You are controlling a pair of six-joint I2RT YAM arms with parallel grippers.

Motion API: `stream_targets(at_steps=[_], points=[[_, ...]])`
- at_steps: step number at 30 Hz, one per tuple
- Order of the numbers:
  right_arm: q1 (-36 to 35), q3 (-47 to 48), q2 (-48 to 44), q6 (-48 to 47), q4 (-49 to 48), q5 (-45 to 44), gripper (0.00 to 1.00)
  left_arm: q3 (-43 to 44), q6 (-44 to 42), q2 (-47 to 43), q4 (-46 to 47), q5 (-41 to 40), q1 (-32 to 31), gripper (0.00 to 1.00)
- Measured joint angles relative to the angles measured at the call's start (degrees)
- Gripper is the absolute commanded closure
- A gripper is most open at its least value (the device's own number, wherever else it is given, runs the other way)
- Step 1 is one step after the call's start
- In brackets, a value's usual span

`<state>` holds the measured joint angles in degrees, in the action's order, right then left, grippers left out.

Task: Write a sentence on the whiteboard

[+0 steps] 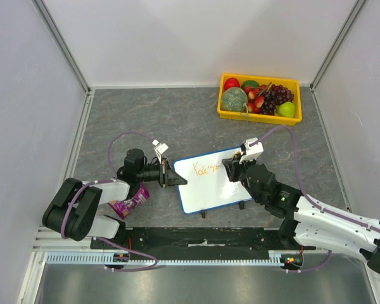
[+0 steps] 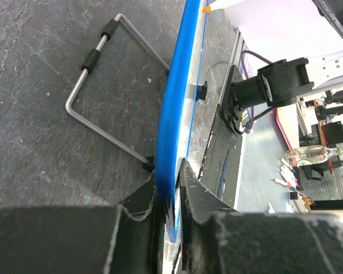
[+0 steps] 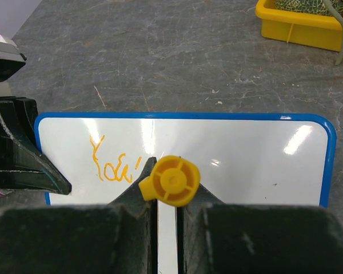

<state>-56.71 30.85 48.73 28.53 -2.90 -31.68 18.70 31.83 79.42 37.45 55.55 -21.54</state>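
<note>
the whiteboard point(image 1: 212, 180) sits close to the near edge of the desk, about midway between its left and right edges, with the blue frame skewed to those edges. the left end effector point(image 2: 170, 200) is pinching the board's left edge, one finger on each face of the frame. a bent wire stand point(image 2: 97, 108) shows beside the frame on the grey desk. the right end effector point(image 3: 167, 194) is pressed together around an orange marker point(image 3: 170, 181), held over the board's middle; its tip is hidden, so contact with the surface cannot be told. the sentence point(image 3: 111, 165) is only begun: orange letters reading about "you're" at the board's upper left. a yellow tray point(image 1: 223, 113) of fruit stands at the far right corner, well apart from the board.
</note>
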Motion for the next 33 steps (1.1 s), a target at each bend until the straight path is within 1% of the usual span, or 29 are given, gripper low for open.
stream_targets(at_steps=[14, 23, 33], points=[[0.00, -2.32, -2.93, 2.14, 2.14, 2.49, 1.00, 0.02, -0.02, 0.07, 0.02, 0.04, 0.02, 0.98], [0.00, -2.38, -4.55, 2.47, 4.87, 1.49, 1.00, 0.04, 0.00, 0.09, 0.02, 0.09, 0.02, 0.98], [0.00, -1.44, -4.00, 1.31, 5.16, 0.09, 1.00, 0.04, 0.00, 0.09, 0.02, 0.09, 0.02, 0.98]])
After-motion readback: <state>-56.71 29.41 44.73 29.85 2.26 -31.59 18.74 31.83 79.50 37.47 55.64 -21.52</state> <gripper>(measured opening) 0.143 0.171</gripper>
